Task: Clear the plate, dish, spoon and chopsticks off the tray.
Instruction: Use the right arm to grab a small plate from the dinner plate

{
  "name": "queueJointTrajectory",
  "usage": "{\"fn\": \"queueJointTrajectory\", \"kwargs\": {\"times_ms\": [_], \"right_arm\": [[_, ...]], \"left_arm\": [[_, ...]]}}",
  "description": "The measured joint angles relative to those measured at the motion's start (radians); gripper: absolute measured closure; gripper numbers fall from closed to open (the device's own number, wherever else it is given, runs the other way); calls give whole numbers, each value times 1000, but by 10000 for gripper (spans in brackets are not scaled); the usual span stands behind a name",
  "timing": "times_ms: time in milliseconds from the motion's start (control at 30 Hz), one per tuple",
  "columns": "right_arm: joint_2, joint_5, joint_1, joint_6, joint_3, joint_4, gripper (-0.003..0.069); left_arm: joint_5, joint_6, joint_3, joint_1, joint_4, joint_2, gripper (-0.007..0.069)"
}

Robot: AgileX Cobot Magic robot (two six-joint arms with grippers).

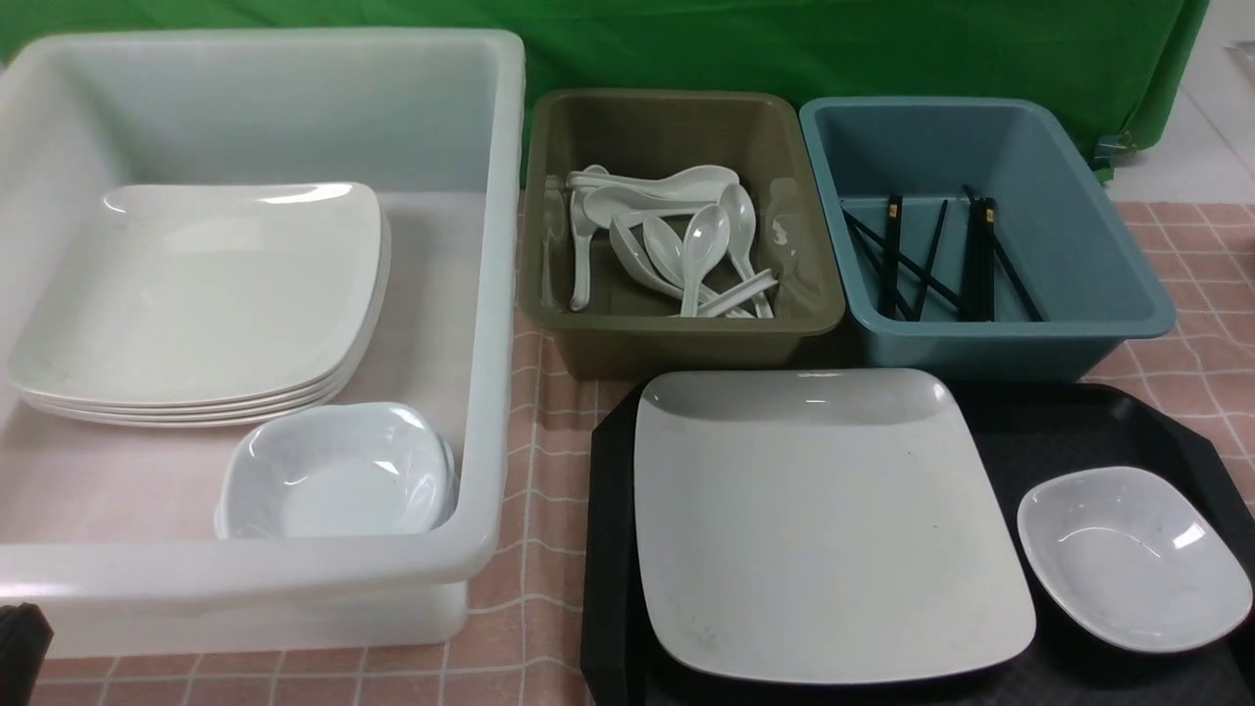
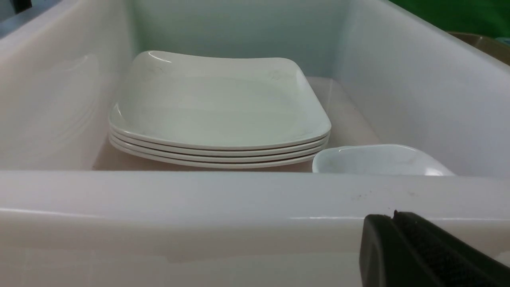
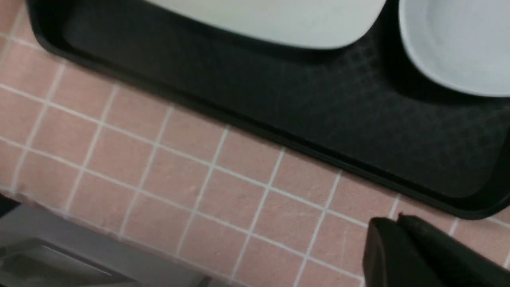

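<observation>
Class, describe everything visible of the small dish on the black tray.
The dish is glossy white, perhaps ceramic, shallow, with rounded corners and a smooth rim. It sits upright and empty on the tray, to the right of the large plate without touching it. Light glints inside. No gripper touches it.

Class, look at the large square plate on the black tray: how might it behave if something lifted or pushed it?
The plate would probably stay stiff, since it looks rigid, with an even raised rim. Its bright reflections suggest a glossy, possibly slippery surface. Being broad and flat, it would likely slide rather than roll, and might tip if lifted by one edge.
</observation>
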Motion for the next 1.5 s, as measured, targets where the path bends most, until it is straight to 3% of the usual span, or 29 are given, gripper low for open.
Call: {"fn": "queueJointTrajectory", "kwargs": {"times_ms": [33,200,300,633,800,1000,1100,1167,1333,1500], "right_arm": [[3,-8,0,0,7,0,540],[177,-180,0,-25,64,-67,295],[276,-267,0,-29,64,-165,213],[594,-488,0,-36,65,-466,182],[684,-500,0,-21,66,-560,214],[741,-538,0,-19,65,-578,327],[738,-531,1,-21,62,-602,453],[718,-518,1,-21,60,-610,477],[612,-467,1,-20,52,-586,577],[442,-340,0,-26,-3,-487,576]], "left_arm": [[0,0,0,0,0,0,620],[0,1,0,0,0,0,620],[0,1,0,0,0,0,620],[0,3,0,0,0,0,620],[0,3,0,0,0,0,620],[0,3,0,0,0,0,620],[0,3,0,0,0,0,620],[0,3,0,0,0,0,620],[0,3,0,0,0,0,620],[0,3,0,0,0,0,620]]}}
